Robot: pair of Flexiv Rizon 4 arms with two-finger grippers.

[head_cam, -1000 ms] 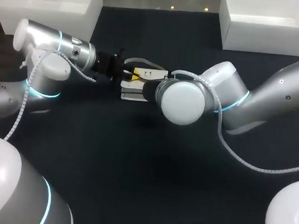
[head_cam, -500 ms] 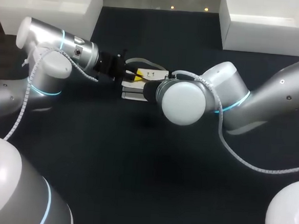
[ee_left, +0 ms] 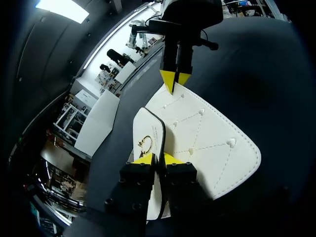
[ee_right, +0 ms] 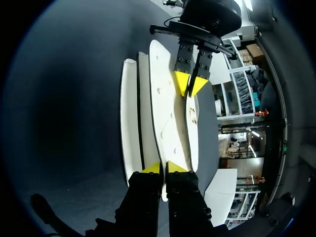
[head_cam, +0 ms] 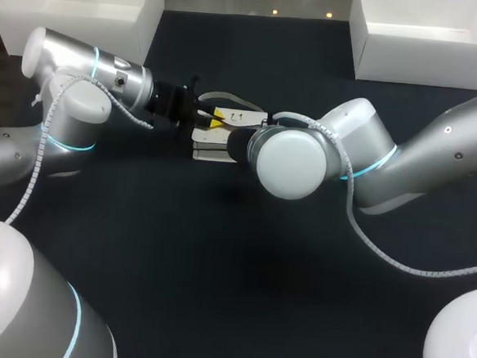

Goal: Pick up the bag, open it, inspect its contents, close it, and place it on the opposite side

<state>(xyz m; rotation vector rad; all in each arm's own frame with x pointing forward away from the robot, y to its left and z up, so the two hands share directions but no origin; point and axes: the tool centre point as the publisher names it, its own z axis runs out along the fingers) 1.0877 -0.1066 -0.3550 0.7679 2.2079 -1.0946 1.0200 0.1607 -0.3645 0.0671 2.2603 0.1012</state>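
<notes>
Left tool (ee_left: 157,160) and right tool (ee_right: 164,168) are each clenched on a different layer of the white bag (head_cam: 212,150), which sits mid-table (head_cam: 216,267) between them. I judge opening is in hand, and next both must draw the layers apart to bare the inside. The head view hides the right tool behind its wrist, while the right wrist view shows the flap parted from the bag's other layers.

The bag (ee_left: 207,143) is white with diamond quilting; the left end effector (ee_left: 158,159) and right end effector (ee_right: 164,168) are black, yellow-tipped; the desk (head_cam: 214,292) is dark.

Probably a lab: robot arms (head_cam: 72,106)
</notes>
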